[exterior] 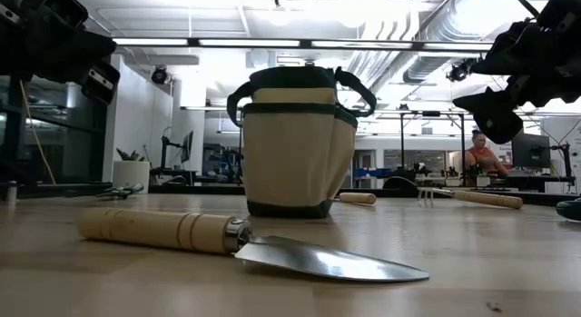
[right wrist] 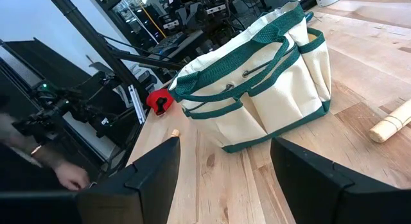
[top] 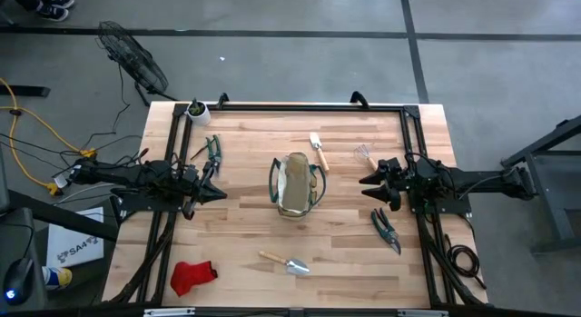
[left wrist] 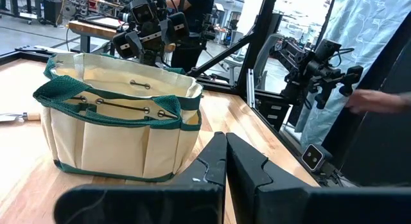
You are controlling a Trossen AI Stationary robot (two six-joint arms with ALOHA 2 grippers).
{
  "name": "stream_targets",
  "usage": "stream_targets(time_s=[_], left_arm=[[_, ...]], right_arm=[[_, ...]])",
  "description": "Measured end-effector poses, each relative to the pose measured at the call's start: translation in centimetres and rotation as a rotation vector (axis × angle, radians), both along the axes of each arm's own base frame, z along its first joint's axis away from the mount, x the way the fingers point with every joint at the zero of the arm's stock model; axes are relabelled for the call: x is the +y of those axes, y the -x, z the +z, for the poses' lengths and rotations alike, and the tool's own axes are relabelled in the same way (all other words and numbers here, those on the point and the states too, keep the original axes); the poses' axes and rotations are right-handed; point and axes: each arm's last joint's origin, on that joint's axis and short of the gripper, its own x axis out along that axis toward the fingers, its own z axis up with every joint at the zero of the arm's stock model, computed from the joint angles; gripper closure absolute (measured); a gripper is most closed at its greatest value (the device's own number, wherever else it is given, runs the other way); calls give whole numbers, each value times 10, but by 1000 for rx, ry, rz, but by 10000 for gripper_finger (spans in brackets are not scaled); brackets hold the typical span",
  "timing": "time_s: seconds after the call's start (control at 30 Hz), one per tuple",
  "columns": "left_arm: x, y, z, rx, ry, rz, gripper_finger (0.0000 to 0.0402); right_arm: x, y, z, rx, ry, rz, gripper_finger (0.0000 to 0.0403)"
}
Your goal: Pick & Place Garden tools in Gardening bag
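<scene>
Your tan, green-trimmed gardening bag point(top: 297, 184) stands upright mid-table, with the left gripper point(top: 214, 193) beside it on one side, fingers pressed together and empty, and the right gripper point(top: 370, 189) on the other side, fingers part open and empty. Around the bag lie two wood-handled trowels point(top: 285, 262), a wood-handled fork point(top: 319, 151), two pruning shears point(top: 386, 230) point(top: 212, 150) and a red glove point(top: 192, 276). Beyond the table's edge on the left gripper's side, a white box point(top: 74, 249) carries lettering you cannot fully read.

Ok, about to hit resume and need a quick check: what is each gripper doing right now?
Left gripper: shut, holding nothing, left of the bag.
Right gripper: open, empty, right of the bag.
</scene>
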Motion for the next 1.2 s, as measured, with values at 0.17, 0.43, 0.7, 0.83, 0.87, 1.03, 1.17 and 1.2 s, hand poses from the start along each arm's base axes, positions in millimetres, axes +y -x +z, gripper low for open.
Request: stream_targets(time_s=[0.17,0.43,0.7,0.83,0.87,1.03,1.17,1.2], left_arm=[[0,0,0,0,0,0,402],[0,0,0,0,0,0,402],[0,0,0,0,0,0,402],[0,0,0,0,0,0,402],[0,0,0,0,0,0,402],[0,0,0,0,0,0,402],[0,0,0,-1,0,0,402],[0,0,0,-1,0,0,402]], right_arm=[[0,0,0,0,0,0,167],[-2,0,0,0,8,-61,167],[-3,0,1,-8,-15,-93,167],[-2,0,2,-8,-168,-103,167],[-3,0,2,-8,-203,-117,167],[-3,0,2,-3,-331,-143,167],[-3,0,1,2,-409,-152,167],[-3,-1,1,5,-414,-153,167]])
